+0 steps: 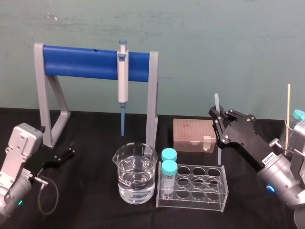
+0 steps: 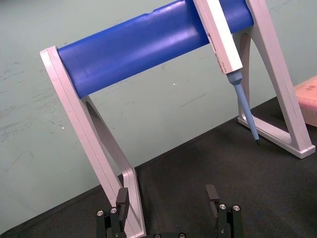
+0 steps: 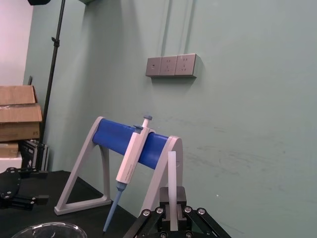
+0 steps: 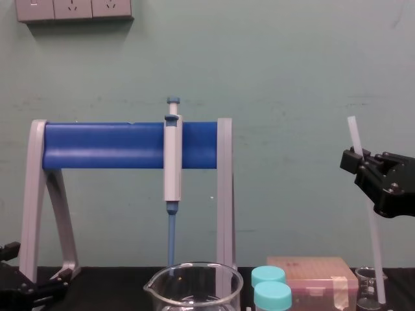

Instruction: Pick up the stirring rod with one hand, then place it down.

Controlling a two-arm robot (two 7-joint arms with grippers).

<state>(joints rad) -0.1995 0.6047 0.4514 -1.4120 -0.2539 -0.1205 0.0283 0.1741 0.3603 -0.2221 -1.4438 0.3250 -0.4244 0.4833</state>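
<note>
The stirring rod is a thin translucent whitish stick held almost upright, off the table, behind the right end of the tube rack. My right gripper is shut on the rod's upper part, and a short length sticks out above the fingers. In the right wrist view the rod rises from between the shut fingers of the right gripper. In the chest view the rod slants down beside a small glass beaker; I cannot tell whether its tip is inside. My left gripper rests open and empty at the left.
A white-and-blue pipette hangs on the blue-bar stand. A large beaker of water stands at centre front, beside the rack with two blue-capped tubes. A pink tip box sits behind. A wooden stick stands at far right.
</note>
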